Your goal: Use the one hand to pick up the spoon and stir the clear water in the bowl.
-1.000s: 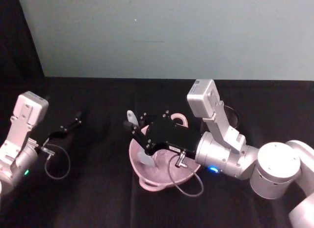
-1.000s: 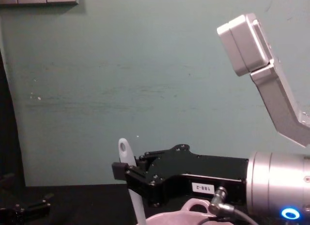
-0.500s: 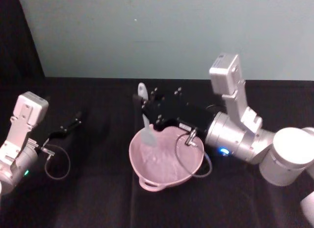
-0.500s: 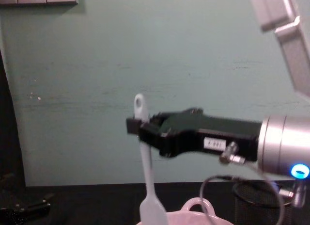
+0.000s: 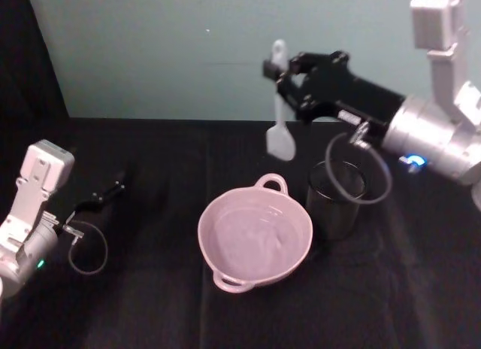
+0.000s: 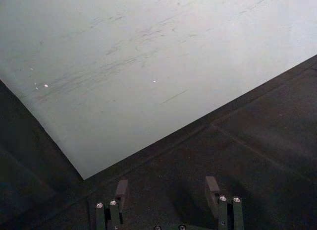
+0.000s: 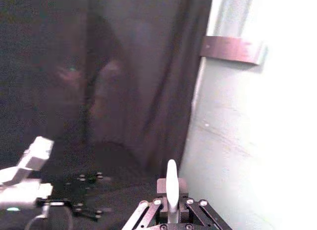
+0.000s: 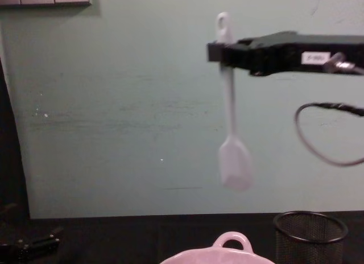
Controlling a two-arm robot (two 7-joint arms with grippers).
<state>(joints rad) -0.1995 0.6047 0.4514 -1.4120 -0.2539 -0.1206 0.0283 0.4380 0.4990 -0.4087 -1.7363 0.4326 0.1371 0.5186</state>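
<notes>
My right gripper is shut on the upper handle of the white spoon, which it holds high in the air. The spoon hangs upright with its blade down, above and behind the far rim of the pink bowl. The bowl rests on the black table with clear water in it. In the chest view the spoon hangs from the right gripper, well above the bowl. The spoon handle also shows between the jaws in the right wrist view. My left gripper is parked open at the far left, low over the table.
A black wire-mesh cup stands just right of the bowl, below the right arm, and shows in the chest view too. A cable loops from the right wrist. The teal wall closes off the back.
The right gripper has lifted the spoon out of the bowl, rising and moving back and to the right. The left arm has not moved.
</notes>
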